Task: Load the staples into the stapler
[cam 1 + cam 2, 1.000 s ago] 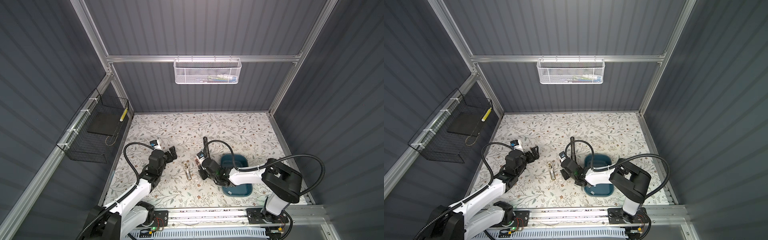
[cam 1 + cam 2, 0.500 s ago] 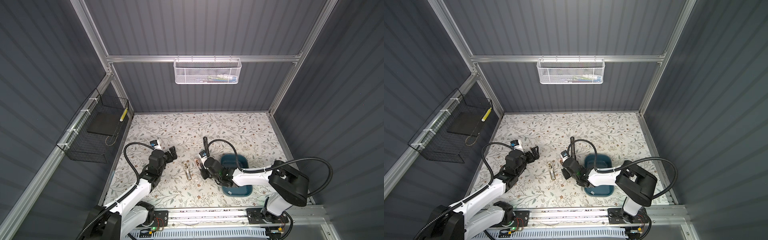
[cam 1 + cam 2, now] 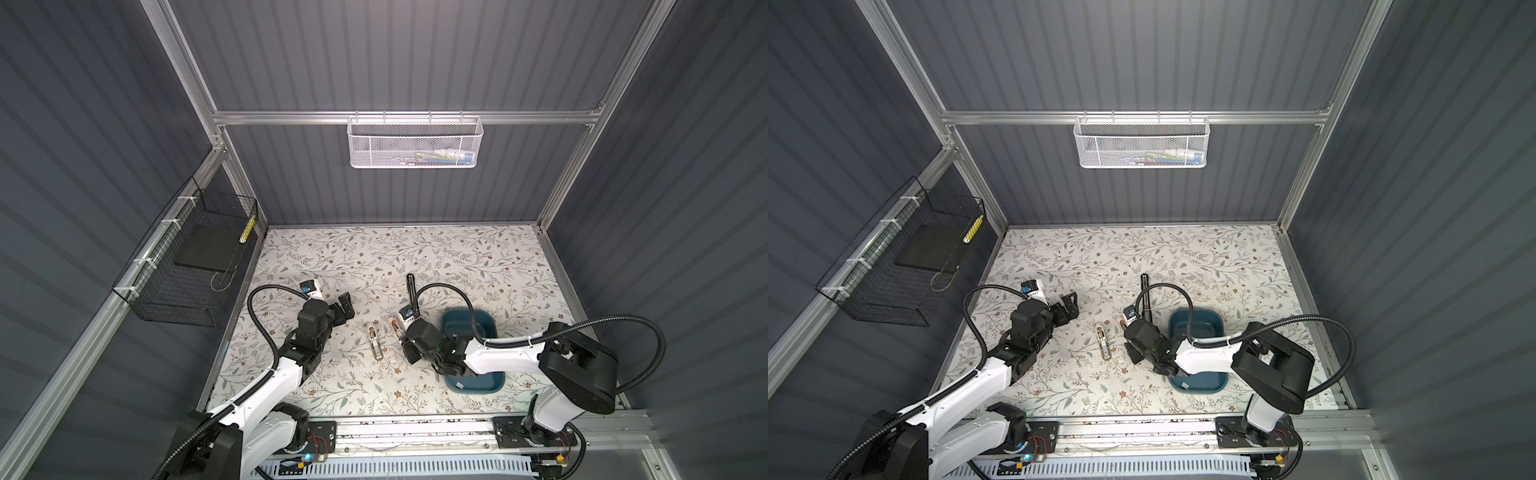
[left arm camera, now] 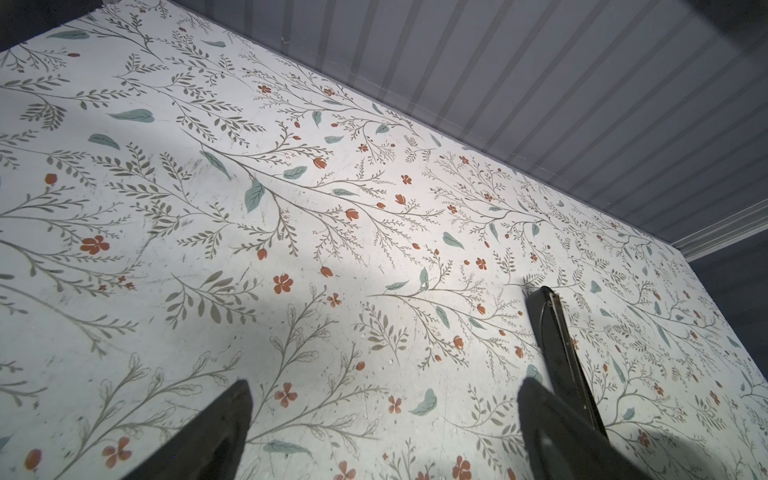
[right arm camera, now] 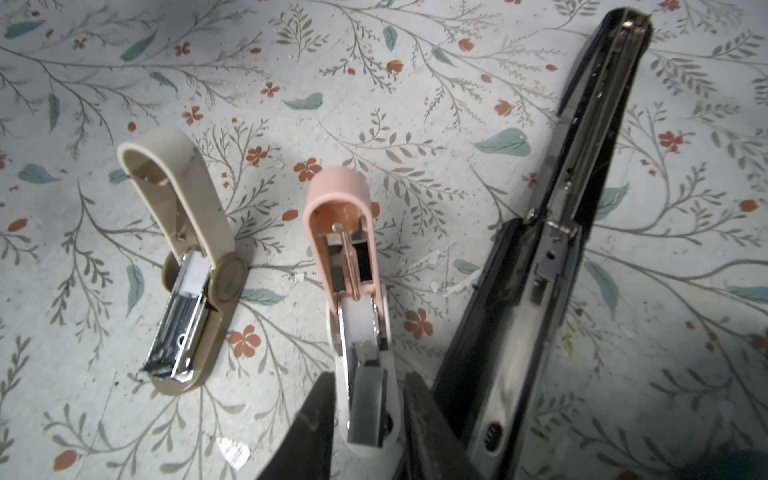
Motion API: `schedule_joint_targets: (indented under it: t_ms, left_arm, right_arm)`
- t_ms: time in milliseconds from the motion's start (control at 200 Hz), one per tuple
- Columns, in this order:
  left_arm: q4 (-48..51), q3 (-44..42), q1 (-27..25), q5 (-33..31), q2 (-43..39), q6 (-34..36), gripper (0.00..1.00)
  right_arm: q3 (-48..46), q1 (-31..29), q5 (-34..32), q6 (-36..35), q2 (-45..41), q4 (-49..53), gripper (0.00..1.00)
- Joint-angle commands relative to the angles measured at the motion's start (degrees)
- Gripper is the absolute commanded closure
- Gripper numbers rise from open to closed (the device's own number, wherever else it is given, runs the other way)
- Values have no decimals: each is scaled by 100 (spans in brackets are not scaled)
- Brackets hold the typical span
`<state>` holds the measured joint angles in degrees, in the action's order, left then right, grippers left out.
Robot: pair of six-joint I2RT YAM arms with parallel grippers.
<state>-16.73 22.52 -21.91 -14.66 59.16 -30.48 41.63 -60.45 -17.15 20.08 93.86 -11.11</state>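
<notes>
The right gripper stood with its fingers a little apart, one on each side of the front end of the pink stapler, close to its white base but not visibly pressing on it. Between the fingers a shiny strip, most likely the staples, lay in the stapler's open channel, with the white pusher just beyond the fingertips and the lid thrown back farther out. The beige stapler lay open outside one finger and the black stapler outside the other. A pale scrap sat on the table beside the first finger; whether it was a staple piece could not be told. Spare strips rested in the bin, behind the right gripper. The step seemed to be the release of the strip into the channel. To do it well, the fingers should spread evenly and lift straight away, since a sideways drag could tip so light a stapler or pull the strip askew. The strip should sit flat between the rails before the lid is swung down. The left gripper hovered over bare table with its fingers wide apart, well away from the pink stapler, and it could steady the base.
</notes>
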Motion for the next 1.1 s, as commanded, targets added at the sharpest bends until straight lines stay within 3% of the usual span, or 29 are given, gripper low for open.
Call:
schedule_joint_targets:
  t_ms: [0, 305, 680, 1096]
  left_arm:
    - [-128, 25, 39, 84, -2, 20, 0]
    - [-105, 30, 38, 82, -49, 23, 0]
    - [-85, 27, 38, 83, -97, 25, 0]
    - [-58, 33, 38, 95, -164, 13, 0]
  right_arm:
    - [142, -45, -228, 153, 168, 435, 66]
    - [428, -59, -195, 106, 431, 678, 65]
    - [601, -69, -300, 146, 403, 932, 82]
    - [671, -133, -303, 234, 86, 1128, 76]
